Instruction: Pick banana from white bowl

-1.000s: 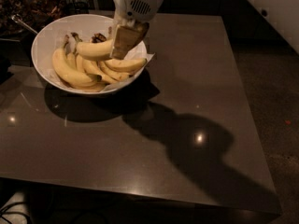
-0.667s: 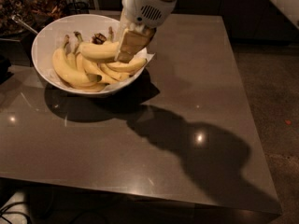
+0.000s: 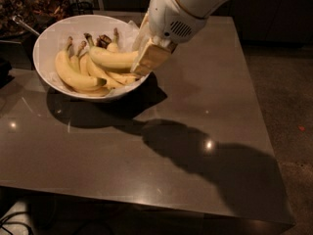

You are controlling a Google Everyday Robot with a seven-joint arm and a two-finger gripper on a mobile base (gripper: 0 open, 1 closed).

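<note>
The white bowl (image 3: pixel 48 38) stands on the table at the back left, lined with crumpled white paper and holding several yellow bananas. The banana (image 3: pixel 112 58), plump and gently curved, lies crosswise on top of the bunch with its right end at the bowl's right rim. My gripper (image 3: pixel 147 60) comes down from the upper right over that rim, and its tan fingers (image 3: pixel 152 58) are shut on the banana's right end. The banana sits slightly above the others. The fingers hide its tip.
Other bananas (image 3: pixel 73 75) lie below in the bowl, one with a dark-green tip. The grey table (image 3: pixel 195 131) stretches right and forward, its edges at front and right. Dark clutter and a container (image 3: pixel 29 1) stand behind the bowl at the far left.
The arm and gripper have shifted a little to the right at the bowl's rim, with the banana still held. The other bananas have not moved.
</note>
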